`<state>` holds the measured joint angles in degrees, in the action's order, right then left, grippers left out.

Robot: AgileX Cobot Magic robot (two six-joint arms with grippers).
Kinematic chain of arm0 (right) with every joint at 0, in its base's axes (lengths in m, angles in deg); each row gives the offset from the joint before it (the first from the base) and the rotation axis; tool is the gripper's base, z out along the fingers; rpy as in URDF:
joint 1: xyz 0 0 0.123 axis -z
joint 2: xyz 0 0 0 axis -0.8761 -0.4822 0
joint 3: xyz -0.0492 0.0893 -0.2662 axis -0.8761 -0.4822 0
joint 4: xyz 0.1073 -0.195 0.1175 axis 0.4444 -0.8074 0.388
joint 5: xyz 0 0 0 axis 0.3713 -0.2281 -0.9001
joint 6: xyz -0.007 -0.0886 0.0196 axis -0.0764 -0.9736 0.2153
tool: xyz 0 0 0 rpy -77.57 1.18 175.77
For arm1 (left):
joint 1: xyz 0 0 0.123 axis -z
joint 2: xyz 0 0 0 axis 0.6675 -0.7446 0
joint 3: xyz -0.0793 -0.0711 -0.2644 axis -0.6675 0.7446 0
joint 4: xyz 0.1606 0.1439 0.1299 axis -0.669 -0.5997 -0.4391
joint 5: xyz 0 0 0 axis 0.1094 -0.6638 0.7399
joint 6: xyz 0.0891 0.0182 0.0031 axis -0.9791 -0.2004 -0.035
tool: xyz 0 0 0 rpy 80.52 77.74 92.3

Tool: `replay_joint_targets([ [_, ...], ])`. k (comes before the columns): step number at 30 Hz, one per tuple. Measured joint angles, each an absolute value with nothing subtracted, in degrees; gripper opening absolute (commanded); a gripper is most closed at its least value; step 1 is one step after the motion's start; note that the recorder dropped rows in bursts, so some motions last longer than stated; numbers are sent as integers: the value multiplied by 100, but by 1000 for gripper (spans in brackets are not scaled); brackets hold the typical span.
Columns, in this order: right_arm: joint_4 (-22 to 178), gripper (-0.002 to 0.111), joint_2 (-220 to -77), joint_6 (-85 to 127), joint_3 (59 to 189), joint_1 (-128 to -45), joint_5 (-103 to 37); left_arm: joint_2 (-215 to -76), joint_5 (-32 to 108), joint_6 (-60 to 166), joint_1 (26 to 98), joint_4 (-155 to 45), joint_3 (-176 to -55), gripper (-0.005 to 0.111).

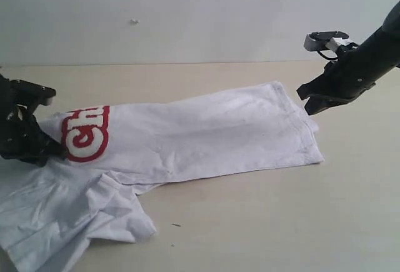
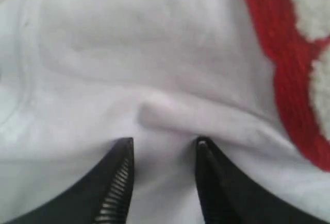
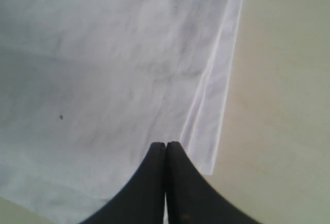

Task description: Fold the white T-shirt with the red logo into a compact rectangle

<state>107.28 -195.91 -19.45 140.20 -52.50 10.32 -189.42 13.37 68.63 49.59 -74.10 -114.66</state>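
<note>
The white T-shirt (image 1: 206, 137) lies on the pale bench (image 1: 262, 222), folded lengthwise into a long band. The band runs from the left edge of the bench towards the right edge and slants slightly towards the edge along the wall (image 1: 200, 9). The fabric is wrinkled. At the left end, part of the red logo (image 1: 84, 134) shows on top: the fuzzy white letters "Ch" in a thick red outline. The rest of the strip is out of sight. Loose cloth, a sleeve (image 1: 119, 216) among it, spreads from under the band towards the front left corner of the bench.

The left end effector (image 2: 162, 147) is down on the shirt at the left edge of the bench, just beside the logo. Its fingers (image 2: 119, 177) stand a narrow way apart with white cloth between them, and a raised crease sits right at their tips. I cannot tell whether they grip it.

The right end effector (image 3: 166, 147) is at the right end of the band, over the doubled hem (image 3: 216, 105). Its fingers are pressed together, with no cloth visible between them. The tips do not touch the hem.
</note>
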Motion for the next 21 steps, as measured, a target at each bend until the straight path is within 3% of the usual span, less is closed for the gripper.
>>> replay_joint_targets([
  [5,10728,0,-19591,-1972,14033,-5250,860,-19165,2572,7487,4651,-7702,-11487,40],
  [9,10849,0,-19591,-1972,14187,-5250,949,-18983,2571,7490,4873,-7639,-11452,40],
  [12,11005,0,-19591,-1996,14250,-5250,1096,-18409,2111,7031,5333,-7393,-11443,40],
  [17,11091,0,-19535,-2018,14250,-5250,1331,-17706,455,4439,5961,-5326,-11443,40],
  [21,11425,0,-19253,-2047,14250,-5250,1705,-17695,93,3649,5984,-4903,-11014,55],
])
